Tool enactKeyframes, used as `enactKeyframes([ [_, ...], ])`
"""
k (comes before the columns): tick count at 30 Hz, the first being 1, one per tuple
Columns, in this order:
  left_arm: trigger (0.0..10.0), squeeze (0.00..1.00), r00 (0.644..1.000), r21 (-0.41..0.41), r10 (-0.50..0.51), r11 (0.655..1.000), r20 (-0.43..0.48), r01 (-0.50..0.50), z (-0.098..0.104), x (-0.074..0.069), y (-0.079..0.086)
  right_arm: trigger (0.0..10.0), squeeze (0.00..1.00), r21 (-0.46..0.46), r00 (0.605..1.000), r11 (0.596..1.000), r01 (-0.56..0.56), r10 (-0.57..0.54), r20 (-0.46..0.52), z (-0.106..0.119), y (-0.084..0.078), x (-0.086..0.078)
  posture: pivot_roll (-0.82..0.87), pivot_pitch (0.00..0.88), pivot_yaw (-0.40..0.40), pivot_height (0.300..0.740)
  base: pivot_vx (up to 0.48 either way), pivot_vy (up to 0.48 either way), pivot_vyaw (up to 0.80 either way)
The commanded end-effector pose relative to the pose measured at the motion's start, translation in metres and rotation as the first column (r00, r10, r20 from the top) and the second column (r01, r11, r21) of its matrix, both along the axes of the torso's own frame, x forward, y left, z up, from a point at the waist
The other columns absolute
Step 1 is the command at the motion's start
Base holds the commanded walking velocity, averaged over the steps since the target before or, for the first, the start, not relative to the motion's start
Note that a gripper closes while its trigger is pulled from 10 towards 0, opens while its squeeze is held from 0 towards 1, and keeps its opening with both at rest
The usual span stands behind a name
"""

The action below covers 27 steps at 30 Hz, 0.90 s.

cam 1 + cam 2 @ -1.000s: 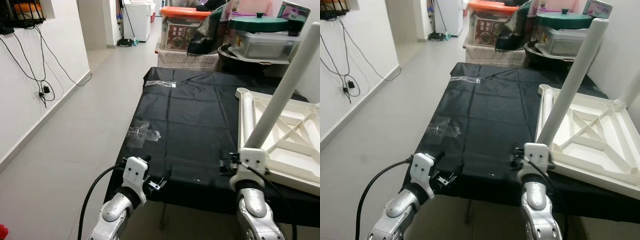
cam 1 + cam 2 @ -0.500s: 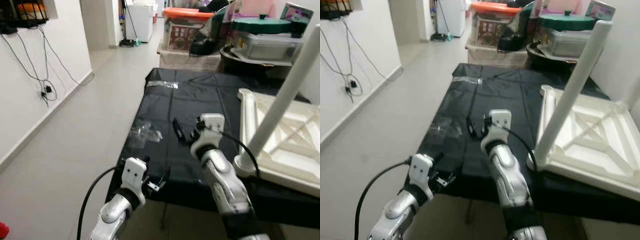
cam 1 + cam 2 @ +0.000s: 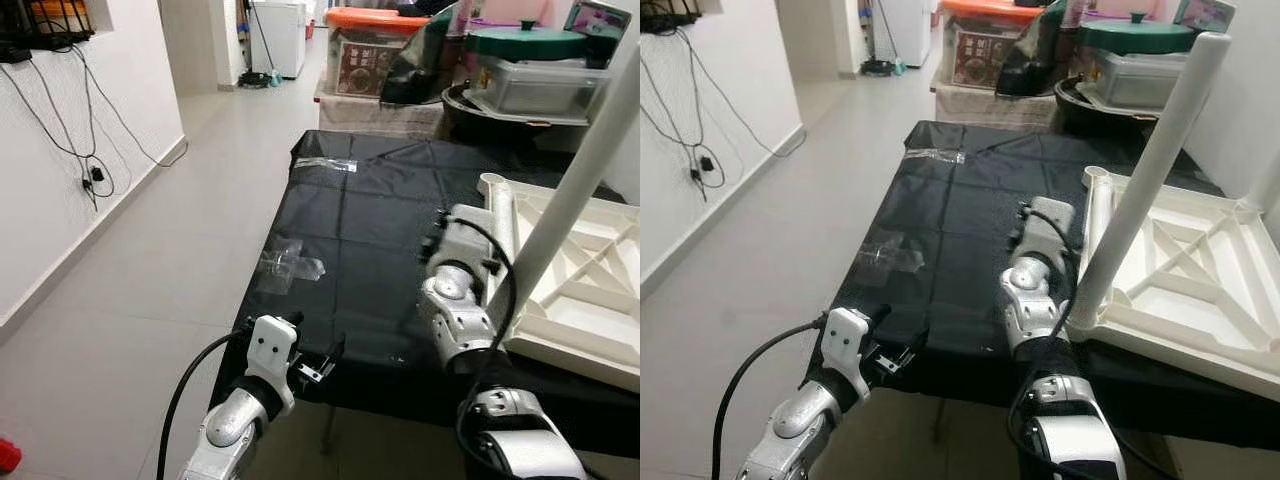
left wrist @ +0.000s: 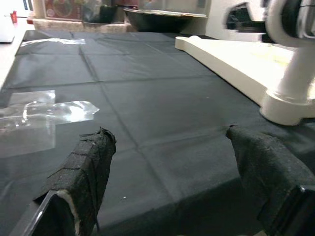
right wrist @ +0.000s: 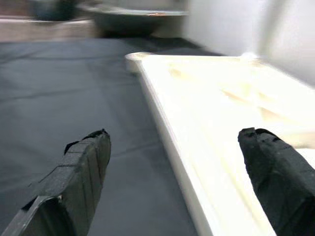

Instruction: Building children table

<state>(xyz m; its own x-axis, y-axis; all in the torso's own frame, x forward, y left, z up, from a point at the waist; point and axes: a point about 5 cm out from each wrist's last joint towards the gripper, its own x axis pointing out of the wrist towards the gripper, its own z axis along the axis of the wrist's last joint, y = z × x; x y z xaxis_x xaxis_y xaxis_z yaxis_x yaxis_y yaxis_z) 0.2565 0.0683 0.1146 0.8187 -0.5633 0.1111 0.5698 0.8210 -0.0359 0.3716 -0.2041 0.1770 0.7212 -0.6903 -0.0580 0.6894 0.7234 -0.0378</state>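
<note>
You have one upturned tabletop [image 3: 575,290] with at least two legs fitted, one plastic wrapper [image 3: 287,265] near the cloth's left edge, one tape strip [image 3: 322,165] near its far-left corner, and two grippers [image 3: 322,368] [image 5: 179,162].

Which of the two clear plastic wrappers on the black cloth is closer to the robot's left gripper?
The crumpled clear wrapper near the cloth's left edge, just ahead of the left gripper. The other wrapper lies flat at the cloth's far corner.

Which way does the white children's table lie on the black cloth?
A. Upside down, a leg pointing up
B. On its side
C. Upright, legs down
A: the white table shows its ribbed underside, with a leg rising from its near corner.
</note>
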Motion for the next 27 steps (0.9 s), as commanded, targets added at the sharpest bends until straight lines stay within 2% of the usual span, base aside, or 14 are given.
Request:
enactKeyframes([
  [1, 10.0, 0.00, 1.000, -0.003, -0.001, 1.000, -0.009, 0.001, -0.001, -0.002, 0.000, 10.0, 0.00, -0.021, 0.988, 0.989, 0.146, -0.146, -0.039, -0.008, -0.024, -0.013, 0.11, 0.000, -0.077, 0.740, 0.000, 0.000, 0.00],
  [3, 10.0, 0.00, 1.000, -0.006, -0.002, 1.000, -0.012, 0.002, -0.001, -0.003, 0.000, 10.0, 0.00, -0.063, 0.959, 0.962, 0.265, -0.270, -0.082, -0.016, -0.044, -0.031, 0.10, 0.000, -0.069, 0.740, 0.000, 0.000, 0.00],
  [5, 10.0, 0.00, 1.000, -0.006, -0.002, 1.000, -0.012, 0.002, -0.001, -0.003, 0.000, 10.0, 0.00, -0.063, 0.959, 0.962, 0.265, -0.270, -0.082, -0.016, -0.044, -0.031, 0.10, 0.000, -0.069, 0.740, 0.000, 0.000, 0.00],
  [6, 10.0, 0.00, 1.000, -0.007, -0.003, 1.000, -0.014, 0.003, -0.001, -0.003, 0.000, 10.0, 0.00, -0.080, 0.943, 0.947, 0.310, -0.317, -0.103, -0.021, -0.052, -0.037, 0.10, 0.000, -0.065, 0.740, 0.000, 0.000, 0.00],
  [10, 10.0, 0.00, 1.000, -0.010, -0.008, 1.000, -0.017, 0.008, 0.000, -0.004, 0.000, 10.0, 0.00, -0.111, 0.928, 0.936, 0.334, -0.348, -0.137, -0.028, -0.061, -0.047, 0.09, 0.000, -0.053, 0.740, 0.000, 0.000, 0.00],
  [12, 10.0, 0.00, 1.000, -0.012, -0.012, 1.000, -0.019, 0.012, 0.000, -0.005, -0.001, 10.0, 0.00, -0.118, 0.951, 0.957, 0.264, -0.278, -0.134, -0.029, -0.058, -0.043, 0.09, 0.000, -0.054, 0.740, 0.000, 0.000, 0.00],
  [13, 10.0, 0.00, 1.000, -0.012, -0.012, 1.000, -0.019, 0.012, 0.000, -0.005, -0.001, 10.0, 0.00, -0.118, 0.951, 0.957, 0.264, -0.278, -0.134, -0.029, -0.058, -0.043, 0.09, 0.000, -0.054, 0.740, 0.000, 0.000, 0.00],
  [14, 10.0, 0.00, 1.000, -0.013, -0.013, 1.000, -0.019, 0.013, 0.001, -0.005, -0.001, 10.0, 0.00, -0.101, 0.974, 0.978, 0.184, -0.195, -0.116, -0.027, -0.051, -0.035, 0.10, 0.000, -0.057, 0.740, 0.000, 0.000, 0.00],
  [15, 10.0, 0.00, 1.000, -0.014, -0.012, 1.000, -0.017, 0.012, 0.002, -0.007, -0.002, 10.0, 0.00, -0.051, 0.996, 0.998, 0.033, -0.037, -0.081, -0.022, -0.038, -0.021, 0.10, 0.000, -0.056, 0.740, 0.000, 0.000, 0.00],
  [16, 10.0, 0.00, 1.000, -0.014, -0.012, 1.000, -0.017, 0.012, 0.002, -0.007, -0.002, 10.0, 0.00, -0.051, 0.996, 0.998, 0.033, -0.037, -0.081, -0.022, -0.038, -0.021, 0.10, 0.000, -0.056, 0.740, 0.000, 0.000, 0.00],
  [17, 10.0, 0.00, 1.000, -0.015, -0.012, 1.000, -0.013, 0.011, 0.004, -0.010, -0.003, 10.0, 0.00, -0.022, 0.982, 0.982, -0.189, 0.189, -0.029, -0.009, -0.018, 0.001, 0.10, 0.000, -0.057, 0.740, 0.000, 0.000, 0.00],
  [20, 10.0, 0.00, 1.000, -0.016, -0.012, 1.000, -0.012, 0.011, 0.005, -0.012, -0.003, 10.0, 0.00, -0.014, 0.969, 0.969, -0.246, 0.246, -0.016, -0.004, -0.013, 0.008, 0.10, 0.000, -0.057, 0.740, 0.000, 0.000, 0.00],
  [23, 10.0, 0.00, 1.000, -0.014, -0.002, 1.000, 0.000, 0.002, 0.013, -0.021, -0.001, 10.0, 0.00, -0.058, 0.946, 0.944, -0.324, 0.322, -0.040, 0.012, -0.011, 0.023, 0.12, 0.000, -0.058, 0.740, 0.000, 0.000, 0.00],
  [27, 10.0, 0.00, 1.000, -0.006, 0.014, 1.000, 0.006, -0.014, 0.018, -0.026, 0.002, 10.0, 0.00, -0.077, 0.948, 0.947, -0.311, 0.304, -0.090, 0.015, -0.020, 0.026, 0.13, 0.000, -0.054, 0.740, 0.000, 0.000, 0.00],
])
